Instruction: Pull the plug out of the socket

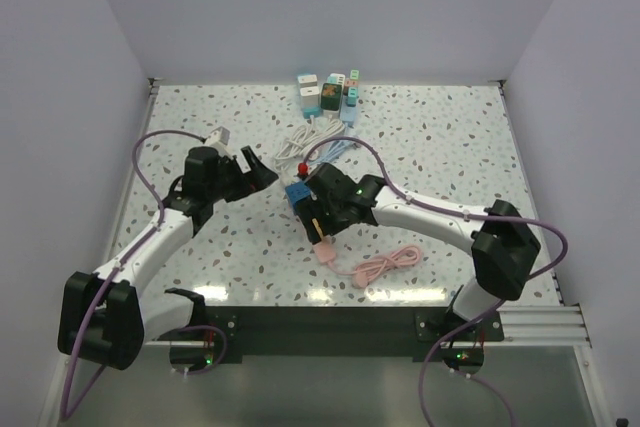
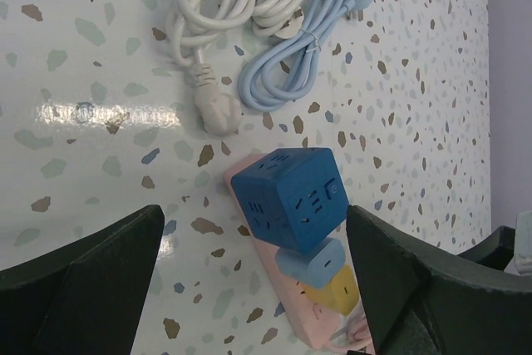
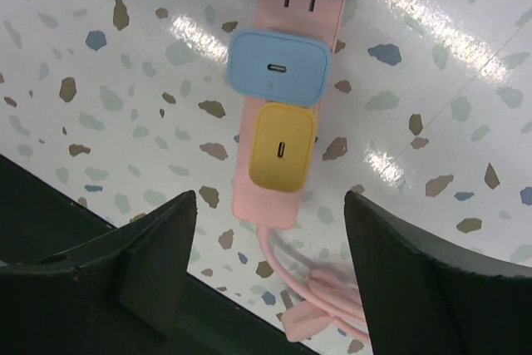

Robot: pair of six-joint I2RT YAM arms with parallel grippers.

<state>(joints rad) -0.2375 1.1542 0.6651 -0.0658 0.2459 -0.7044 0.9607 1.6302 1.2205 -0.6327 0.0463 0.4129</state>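
Hovering near the pink power strip (image 3: pixel 270 205), both arms are at the approach step, and no plug is gripped yet. The strip lies flat on the table (image 1: pixel 450 147) near its middle and carries 3 plugs in a row. A blue cube adapter (image 2: pixel 287 197) sits at one end, a light-blue charger (image 3: pixel 278 68) is just beside it, and a yellow charger (image 3: pixel 284 147) is nearest the end where the pink cord (image 1: pixel 385 267) leaves.

The left gripper (image 2: pixel 253 284) stands wide, its fingers off to the side of the cube end without touching anything. The right gripper (image 3: pixel 270 239) is also spread, straddling the cord end of the strip and clear of the yellow charger, with nothing between its fingers.

All 3 plugs look seated, so the task appears barely begun. Which plug is meant I cannot tell. Judging from the poses, the next move calls for 1 gripper to descend and pin the strip to the table. The other would close squarely on a plug's sides and pull straight up along the prongs, since a slanted pull could lift or drag the whole strip.
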